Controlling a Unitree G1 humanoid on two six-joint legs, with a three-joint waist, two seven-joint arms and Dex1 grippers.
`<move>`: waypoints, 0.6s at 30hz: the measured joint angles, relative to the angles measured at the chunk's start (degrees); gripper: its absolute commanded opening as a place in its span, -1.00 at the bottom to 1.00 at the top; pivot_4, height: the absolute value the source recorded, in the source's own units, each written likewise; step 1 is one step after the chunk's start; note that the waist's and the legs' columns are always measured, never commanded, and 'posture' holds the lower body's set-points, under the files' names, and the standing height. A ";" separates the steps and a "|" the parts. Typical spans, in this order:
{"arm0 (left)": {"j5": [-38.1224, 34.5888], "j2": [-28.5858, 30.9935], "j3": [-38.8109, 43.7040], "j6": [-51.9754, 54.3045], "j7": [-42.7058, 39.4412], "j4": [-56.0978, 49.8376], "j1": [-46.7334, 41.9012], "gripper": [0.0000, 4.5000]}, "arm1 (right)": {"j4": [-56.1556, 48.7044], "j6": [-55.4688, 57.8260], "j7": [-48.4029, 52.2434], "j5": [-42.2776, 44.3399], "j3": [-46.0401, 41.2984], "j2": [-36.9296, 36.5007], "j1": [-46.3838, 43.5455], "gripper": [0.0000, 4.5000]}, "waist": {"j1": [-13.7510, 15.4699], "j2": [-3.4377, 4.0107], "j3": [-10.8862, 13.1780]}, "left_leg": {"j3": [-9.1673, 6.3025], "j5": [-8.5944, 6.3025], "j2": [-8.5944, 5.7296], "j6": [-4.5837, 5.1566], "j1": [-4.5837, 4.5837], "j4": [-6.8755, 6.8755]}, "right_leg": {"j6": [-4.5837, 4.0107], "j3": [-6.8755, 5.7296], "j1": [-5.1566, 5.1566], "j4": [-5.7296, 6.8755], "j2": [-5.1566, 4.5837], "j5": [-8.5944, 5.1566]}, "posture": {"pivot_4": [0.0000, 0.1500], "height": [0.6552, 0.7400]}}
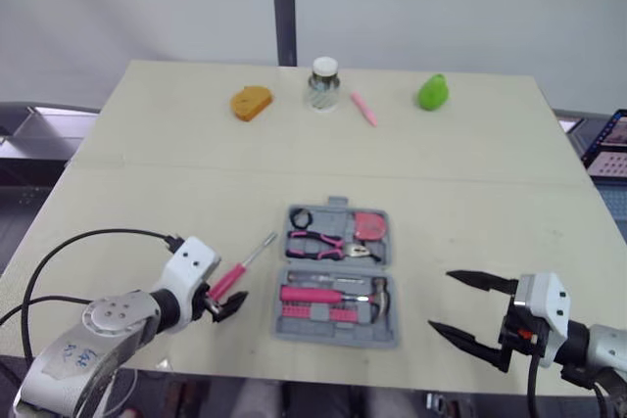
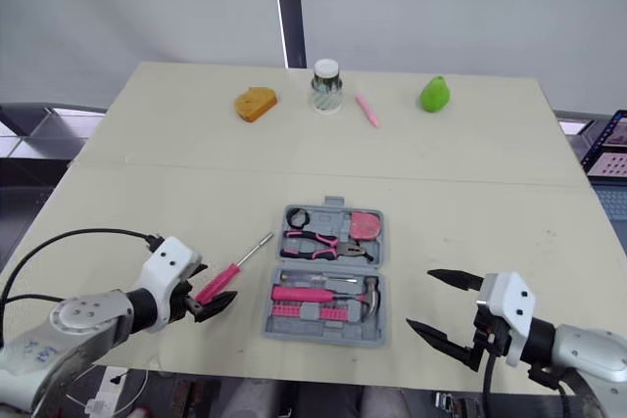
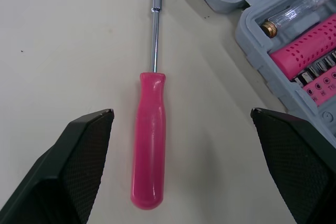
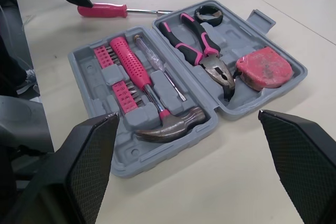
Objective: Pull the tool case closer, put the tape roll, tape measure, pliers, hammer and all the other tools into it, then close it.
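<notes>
Both spread: left jaws flank the pink-handled steel screwdriver [image 3: 149,145]; right jaws hover beside the open grey plastic tool case [image 4: 122,167].

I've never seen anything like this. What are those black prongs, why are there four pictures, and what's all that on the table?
This is a humanoid robot with two arms. The two wide pictures come from cameras in its head, looking down over a table. The two close-ups come from a camera on each wrist.

The black prongs are its fingers, two per arm. The left fingers are open on either side of a pink screwdriver, which lies on the table and is not yet gripped. The right fingers are open too and hold nothing, to the right of the open grey tool case.

In the case lie a hammer, pliers, a tape measure and a tape roll. Along the far edge are an orange object, a jar, a pink stick and a green object.
</notes>
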 measured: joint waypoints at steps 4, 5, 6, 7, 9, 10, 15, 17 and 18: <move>1.97 -0.27 -2.55 -0.46 0.08 4.77 -3.36 0.99 | -0.03 0.02 -0.12 -0.01 -0.06 -0.08 0.06 1.00 | 0.06 0.01 0.00 | 0.00 -0.02 0.00 0.01 -0.05 -0.01 | 0.00 -0.04 -0.01 -0.10 0.00 0.00 | 1.00 0.43; 2.59 -0.47 -3.30 -0.75 0.06 6.10 -4.03 0.99 | -0.07 0.02 -0.18 -0.01 -0.09 -0.08 0.11 1.00 | 0.07 0.01 0.00 | 0.00 -0.02 0.00 0.02 -0.06 -0.02 | 0.00 -0.05 -0.01 -0.11 0.00 0.00 | 1.00 0.43; 2.95 -0.73 -3.88 -1.07 0.04 7.18 -4.59 0.99 | -0.10 0.04 -0.24 -0.01 -0.12 -0.07 0.16 1.00 | 0.07 0.00 0.00 | 0.00 -0.01 0.00 0.02 -0.08 -0.01 | 0.00 -0.06 -0.01 -0.12 0.00 0.00 | 1.00 0.43; 3.37 -0.95 -4.61 -1.47 -0.01 8.36 -5.22 0.99 | -0.11 0.05 -0.30 -0.01 -0.12 -0.09 0.26 1.00 | 0.06 0.00 0.00 | 0.00 -0.01 0.00 0.02 -0.09 -0.01 | 0.01 -0.07 -0.01 -0.14 0.01 0.00 | 1.00 0.43; 4.06 -1.20 -5.78 -1.98 -0.24 9.76 -6.06 0.99 | -0.13 0.05 -0.42 -0.01 -0.13 -0.08 0.39 1.00 | 0.07 0.00 0.00 | 0.00 -0.01 -0.01 0.03 -0.10 0.00 | 0.02 -0.07 -0.01 -0.15 0.01 0.00 | 1.00 0.43; 4.56 -1.40 -6.43 -2.29 -0.37 10.57 -6.75 0.99 | -0.16 0.05 -0.51 0.00 -0.16 -0.09 0.49 1.00 | 0.07 0.00 0.00 | 0.00 -0.01 -0.01 0.03 -0.10 0.00 | 0.02 -0.08 -0.01 -0.15 0.01 0.01 | 1.00 0.43; 6.04 -2.41 -9.88 -3.15 -1.04 12.99 -9.03 0.99 | -1.11 0.08 -1.11 0.00 -0.36 -0.09 1.00 1.00 | 0.08 -0.01 0.01 | 0.01 -0.01 -0.01 0.03 -0.10 0.00 | 0.04 -0.07 -0.01 -0.12 0.02 0.01 | 1.00 0.43; 6.34 -2.90 -10.37 -3.25 -1.24 13.06 -9.28 0.99 | -1.21 0.09 -1.28 0.01 -0.42 -0.09 1.25 1.00 | 0.08 -0.01 0.01 | 0.01 -0.01 -0.02 0.03 -0.09 0.01 | 0.04 -0.06 -0.01 -0.10 0.02 0.01 | 1.00 0.43; 6.58 -2.98 -10.60 -3.24 -1.31 13.06 -9.42 0.99 | -1.22 0.10 -1.35 0.01 -0.46 -0.09 1.47 1.00 | 0.07 -0.01 0.01 | 0.01 -0.01 -0.02 0.03 -0.09 0.01 | 0.04 -0.07 -0.01 -0.09 0.02 0.01 | 1.00 0.43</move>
